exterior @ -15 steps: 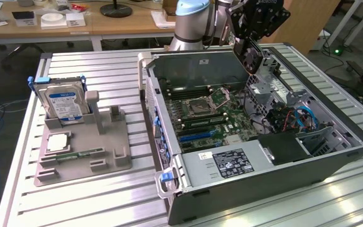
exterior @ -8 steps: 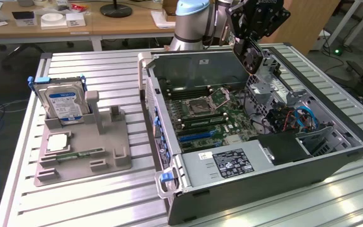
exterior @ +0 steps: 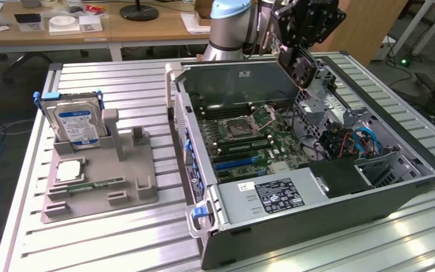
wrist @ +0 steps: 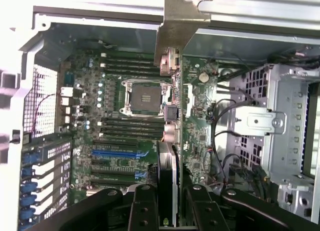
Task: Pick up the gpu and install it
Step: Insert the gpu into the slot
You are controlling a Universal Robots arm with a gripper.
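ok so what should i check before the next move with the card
1. The claw shut on the dark flat gpu card with silvery end bracket: ok
2. Card over the open black computer case: ok
3. Free blue expansion slot on the green motherboard: ok
4. Card lined up with that slot: cannot tell
5. Card seated: not ok, held above the board

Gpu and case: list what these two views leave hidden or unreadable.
- Wrist view: the gpu stands edge-on in the gripper, so its face and connector are hidden.
- Wrist view: the gpu hides the board behind it, next to the blue slots; which slot it lines up with is unclear.
- Exterior view: the power supply label has print too small to read.
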